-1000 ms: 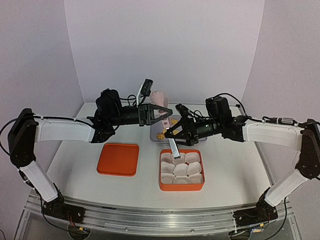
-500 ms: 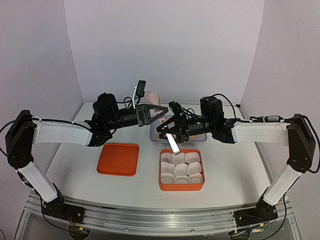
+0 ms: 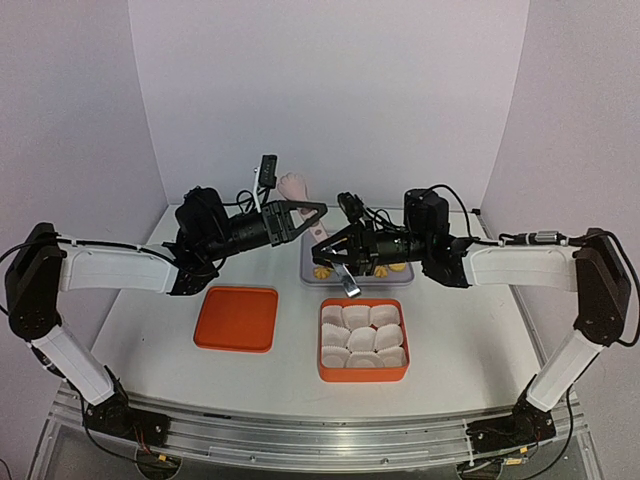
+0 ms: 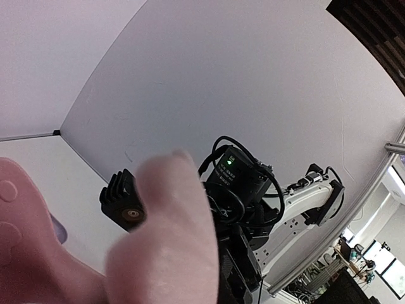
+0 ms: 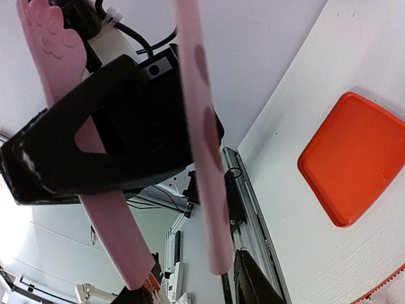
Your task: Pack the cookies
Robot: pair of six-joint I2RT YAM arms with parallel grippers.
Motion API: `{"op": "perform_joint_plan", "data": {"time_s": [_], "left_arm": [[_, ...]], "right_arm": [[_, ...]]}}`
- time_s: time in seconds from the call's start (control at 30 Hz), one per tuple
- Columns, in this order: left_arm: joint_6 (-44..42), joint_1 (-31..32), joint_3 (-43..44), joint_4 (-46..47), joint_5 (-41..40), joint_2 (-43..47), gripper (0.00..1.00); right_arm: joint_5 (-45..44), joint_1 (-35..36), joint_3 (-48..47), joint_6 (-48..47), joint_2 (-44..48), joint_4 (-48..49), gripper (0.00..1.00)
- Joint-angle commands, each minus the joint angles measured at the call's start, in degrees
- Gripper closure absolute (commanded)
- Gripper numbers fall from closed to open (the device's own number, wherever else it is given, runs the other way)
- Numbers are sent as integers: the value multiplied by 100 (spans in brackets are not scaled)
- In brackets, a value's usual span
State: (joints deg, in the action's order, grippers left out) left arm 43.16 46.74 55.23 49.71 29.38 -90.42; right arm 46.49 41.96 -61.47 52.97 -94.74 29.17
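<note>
Golden-yellow cookies (image 3: 320, 269) lie in a grey tray (image 3: 303, 272) at the back, partly hidden by my right arm. My left gripper (image 3: 318, 208) is shut on pink tongs (image 3: 293, 185), held up above the tray. In the left wrist view the tongs (image 4: 171, 240) fill the foreground as a blur. My right gripper (image 3: 330, 260) sits around their lower part. In the right wrist view both legs of the tongs (image 5: 201, 145) hang down between its jaws, still spread apart. One black fingertip (image 5: 253, 282) stands right beside a leg's tip.
An orange box (image 3: 362, 376) filled with white pleated paper cups stands in front of the tray. Its orange lid (image 3: 236, 318) lies flat to the left and also shows as the orange lid (image 5: 354, 158) in the right wrist view. White walls enclose the table.
My right gripper has moved back and left, up to the tongs, and its jaws have narrowed around the legs. The left arm has drawn back slightly, lifting the tongs.
</note>
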Motion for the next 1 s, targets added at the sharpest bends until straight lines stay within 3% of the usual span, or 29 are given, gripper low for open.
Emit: {"op": "perform_joint_plan", "data": {"time_s": [0.0, 0.1, 0.17, 0.23, 0.4, 0.6, 0.7, 0.8, 0.97], "left_arm": [[-338, 73, -100, 203, 182, 279, 97], [-407, 73, -76, -85, 84, 364, 79], [-440, 73, -85, -256, 11, 437, 53], [-466, 70, -123, -380, -93, 519, 40], [-560, 73, -353, -572, -369, 853, 24], [-823, 73, -578, -1663, -1097, 1428, 17], [-903, 71, -666, -2554, -1822, 1773, 15], [-827, 73, -790, -3464, -2796, 2199, 10], [-414, 71, -824, -4724, -4188, 2562, 1]], "right_arm": [[-420, -20, -116, 468, 22, 269, 69], [-450, -18, -111, 488, 41, 267, 72], [-465, -18, -118, 498, 72, 272, 75], [-474, -27, -117, 494, 99, 261, 76], [-456, -140, -71, 524, 156, 202, 76], [-297, -644, 83, 545, 266, -381, 76], [-685, -848, -239, -499, 428, -2452, 76], [-2217, -869, -1115, -2118, 435, -5585, 75], [-4432, -902, -2335, -3516, -16, -8007, 75]]}}
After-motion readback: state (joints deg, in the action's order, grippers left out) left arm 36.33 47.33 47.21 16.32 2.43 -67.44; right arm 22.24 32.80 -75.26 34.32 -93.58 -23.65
